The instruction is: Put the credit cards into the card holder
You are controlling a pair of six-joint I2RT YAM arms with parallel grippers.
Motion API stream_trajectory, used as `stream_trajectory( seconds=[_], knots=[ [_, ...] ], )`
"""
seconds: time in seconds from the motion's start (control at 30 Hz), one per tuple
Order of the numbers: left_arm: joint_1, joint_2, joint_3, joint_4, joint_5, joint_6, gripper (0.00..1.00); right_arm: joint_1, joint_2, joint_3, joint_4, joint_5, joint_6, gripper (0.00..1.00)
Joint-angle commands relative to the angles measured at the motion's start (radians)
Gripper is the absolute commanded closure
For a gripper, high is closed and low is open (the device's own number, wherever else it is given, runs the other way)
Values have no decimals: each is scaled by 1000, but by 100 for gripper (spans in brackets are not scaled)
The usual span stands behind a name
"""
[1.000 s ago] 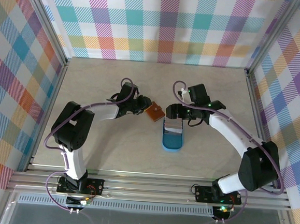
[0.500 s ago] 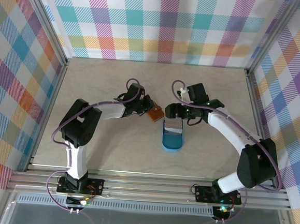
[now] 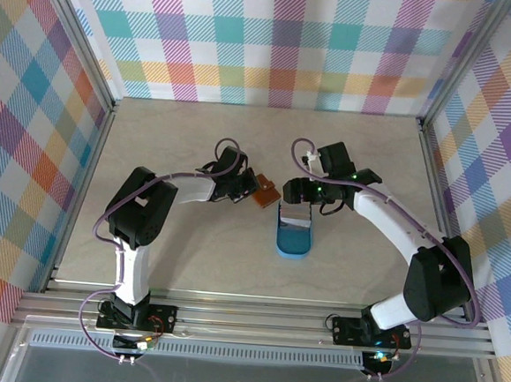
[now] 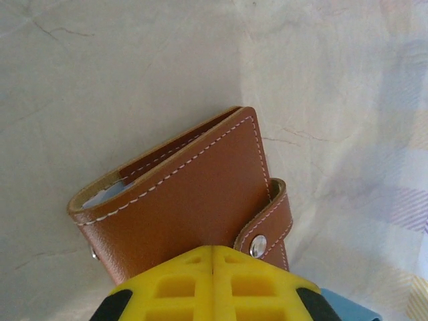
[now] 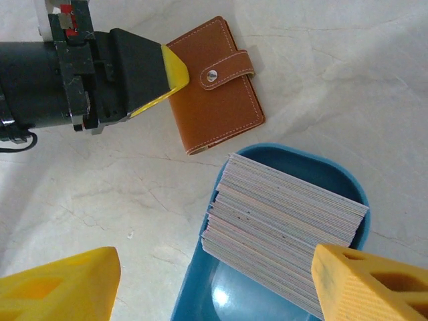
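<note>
The left wrist view shows what the overhead one blurs: the reddish-brown stitched leather wallet (image 4: 194,200) gapes a little along one edge, with its snap tab folded over the front. The left gripper (image 4: 212,250) has its yellow fingers pressed together (nothing between them) at the wallet's near edge. There is one wallet, one blue oval plastic tray (image 5: 321,164) and one thick stack of pale grey cards (image 5: 281,227) lying in the tray, too many to count. The right gripper (image 5: 215,267) is spread wide above the stack, its fingers cut off by the frame. The wallet lies on the beige table (image 3: 180,141), just beside the tray.

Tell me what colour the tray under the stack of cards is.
The tray is blue, clearest in the right wrist view.
</note>
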Motion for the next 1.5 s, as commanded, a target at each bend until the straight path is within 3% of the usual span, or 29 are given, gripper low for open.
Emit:
stream_trajectory(
  seconds=[0.0,0.33,0.6,0.77,0.97,1.17,1.3,1.47],
  knots=[
    [2,14,-34,-68,-5,52,100,36,10,56,-58,67,-40,24],
    [80,-74,-114,-203,89,255,100,130,87,129,-83,156,-30,27],
    [140,-202,-171,-442,99,484,100,223,196,225,-96,210,-5,30],
    [163,-290,-221,-480,130,532,100,284,250,257,-52,218,32,32],
    [190,-528,-375,-280,216,357,94,316,299,275,-8,184,18,34],
    [222,-729,-551,-250,88,135,91,316,314,268,5,126,26,34],
    [225,-757,-573,-298,13,95,94,316,312,268,1,121,38,33],
    [225,-696,-579,-209,55,90,95,314,316,264,-5,118,52,32]
  ],
)
